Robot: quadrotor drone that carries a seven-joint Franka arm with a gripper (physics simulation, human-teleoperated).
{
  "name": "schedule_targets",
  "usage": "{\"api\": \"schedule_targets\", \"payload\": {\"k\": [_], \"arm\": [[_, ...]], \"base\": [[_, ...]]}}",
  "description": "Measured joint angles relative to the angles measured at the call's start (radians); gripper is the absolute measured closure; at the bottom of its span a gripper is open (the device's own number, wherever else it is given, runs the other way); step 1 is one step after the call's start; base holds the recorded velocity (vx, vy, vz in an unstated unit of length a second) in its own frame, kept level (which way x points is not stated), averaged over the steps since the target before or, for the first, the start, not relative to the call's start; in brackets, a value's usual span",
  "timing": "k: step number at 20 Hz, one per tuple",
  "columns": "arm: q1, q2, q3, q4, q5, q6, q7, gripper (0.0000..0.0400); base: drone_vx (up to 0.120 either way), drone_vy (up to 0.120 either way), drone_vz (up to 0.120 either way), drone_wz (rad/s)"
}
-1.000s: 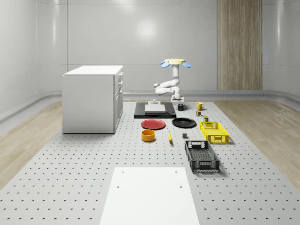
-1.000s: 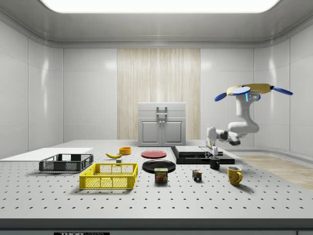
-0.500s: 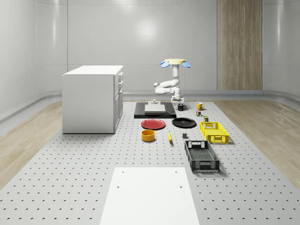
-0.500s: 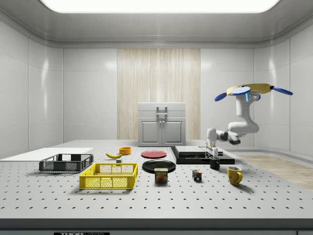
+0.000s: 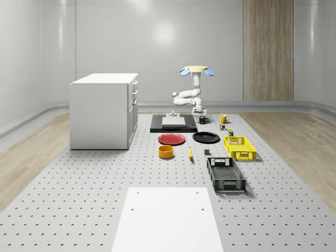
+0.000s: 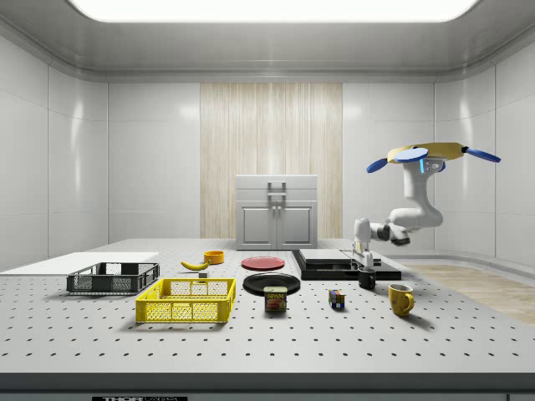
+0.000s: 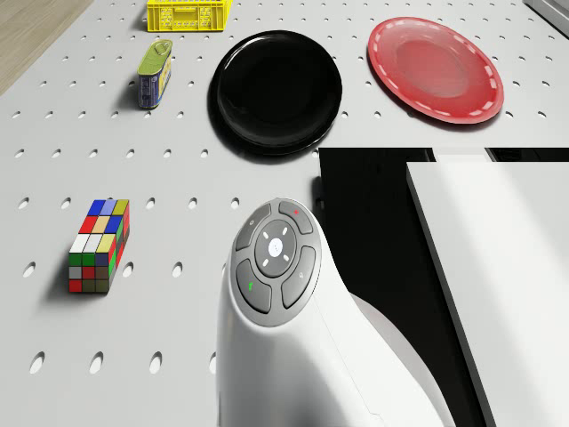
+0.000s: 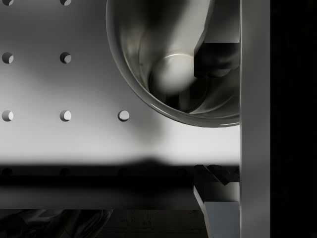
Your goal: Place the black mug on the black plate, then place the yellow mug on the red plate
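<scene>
The black mug (image 5: 203, 120) (image 6: 367, 280) stands upright on the table beside the black slab. My gripper (image 6: 365, 266) (image 5: 201, 116) points straight down onto it. In the wrist view the gripper (image 8: 218, 121) straddles the mug's (image 8: 168, 74) wall: one finger is inside the cup and the other outside, both apart from the wall, so it is open. The drone (image 5: 195, 70) (image 6: 430, 154) hovers above the table's far end. The yellow mug (image 5: 223, 118) (image 6: 400, 298) stands a little beyond. The black plate (image 5: 206, 137) (image 7: 276, 89) and the red plate (image 5: 171, 139) (image 7: 436, 68) lie side by side.
A black slab with a white block (image 5: 173, 123) lies right next to the mug. A Rubik's cube (image 7: 99, 245) and a can (image 7: 153, 74) sit near the black plate. A yellow crate (image 5: 239, 147), a black crate (image 5: 226, 174), an orange bowl (image 5: 166, 151), a banana (image 5: 190, 153) and a white cabinet (image 5: 104, 109) stand farther off.
The gripper has sunk slightly onto the black mug. The drone, mugs and plates stay where they were.
</scene>
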Motion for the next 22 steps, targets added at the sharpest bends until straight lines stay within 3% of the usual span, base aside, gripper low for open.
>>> {"api": "schedule_targets", "payload": {"k": [3, 7, 18, 22], "arm": [[-0.004, -0.007, 0.002, 0.001, 0.004, 0.007, 0.003, 0.0240], [-0.008, -0.017, 0.005, 0.001, 0.008, 0.015, 0.007, 0.0271], [-0.019, -0.035, 0.050, -0.006, 0.057, 0.019, 0.021, 0.0289], [-0.026, -0.037, 0.105, -0.014, 0.111, 0.005, 0.031, 0.0290]], "base": [[0.000, 0.000, 0.000, 0.000], [0.000, 0.000, 0.000, 0.000], [0.000, 0.000, 0.000, 0.000], [0.000, 0.000, 0.120, 0.000]]}}
